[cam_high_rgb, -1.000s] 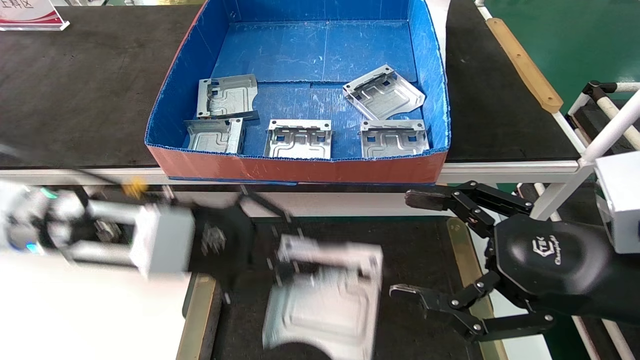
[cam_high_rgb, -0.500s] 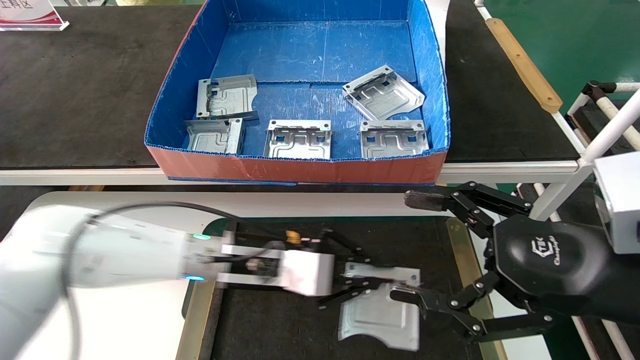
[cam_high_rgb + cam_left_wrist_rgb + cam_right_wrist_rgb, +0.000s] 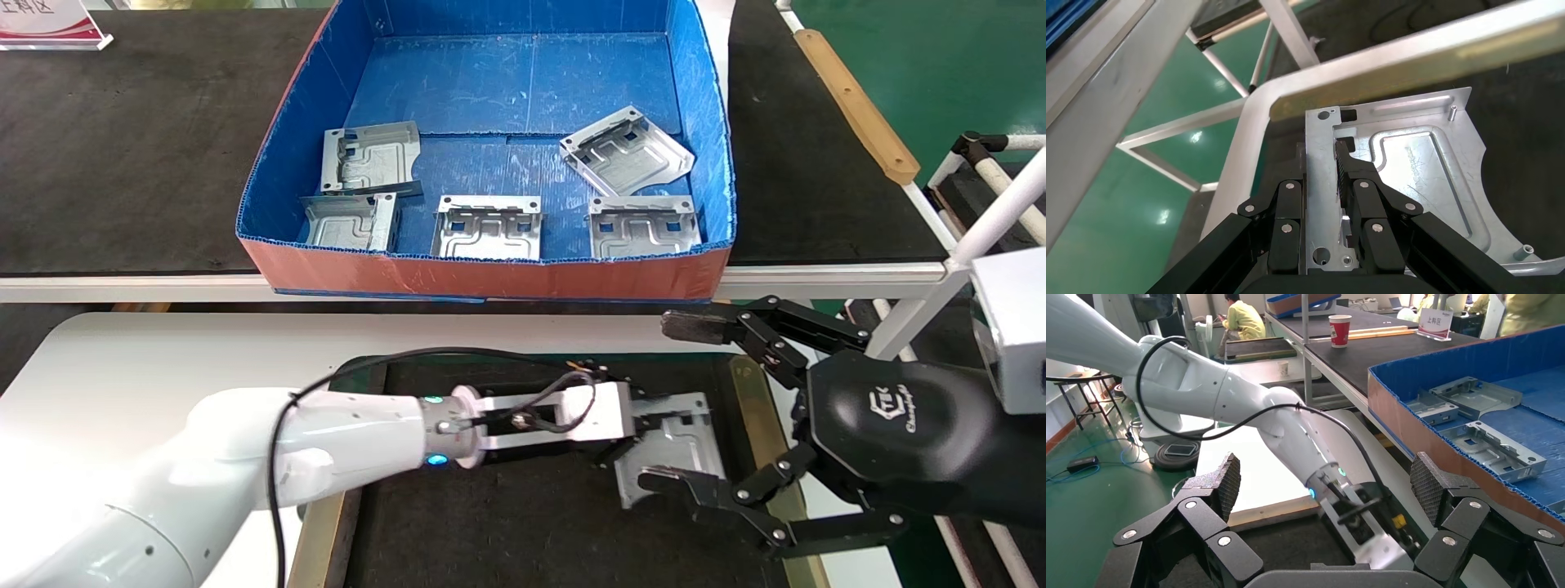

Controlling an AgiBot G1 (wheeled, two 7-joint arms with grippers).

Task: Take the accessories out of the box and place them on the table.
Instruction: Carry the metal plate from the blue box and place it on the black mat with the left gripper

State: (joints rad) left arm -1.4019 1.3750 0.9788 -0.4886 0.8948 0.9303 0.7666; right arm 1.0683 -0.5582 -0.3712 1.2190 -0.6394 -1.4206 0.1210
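Note:
The box (image 3: 490, 273), blue inside and orange-red outside, holds several silver accessories, among them one (image 3: 489, 229) by its near wall and a tilted one (image 3: 625, 151). My left gripper (image 3: 650, 425) is shut on the upright flange of one more accessory (image 3: 682, 445), low over the right side of the table's dark mat (image 3: 507, 514). The left wrist view shows both fingers (image 3: 1352, 177) clamping that flange, with the plate (image 3: 1413, 177) flat beside them. My right gripper (image 3: 668, 400) hangs open just right of it, fingertips either side. I cannot tell whether the plate touches the mat.
The box sits on a black-topped bench (image 3: 122, 147) behind the white table (image 3: 163, 351). A brass strip (image 3: 764, 425) edges the mat under the right gripper. White frame tubes (image 3: 1001, 208) stand at the right. A paper cup (image 3: 1341, 329) stands on the bench far off.
My left arm has swung from the mat's left side to its right side, carrying the accessory, and has come lower. The right gripper has stayed where it was, open.

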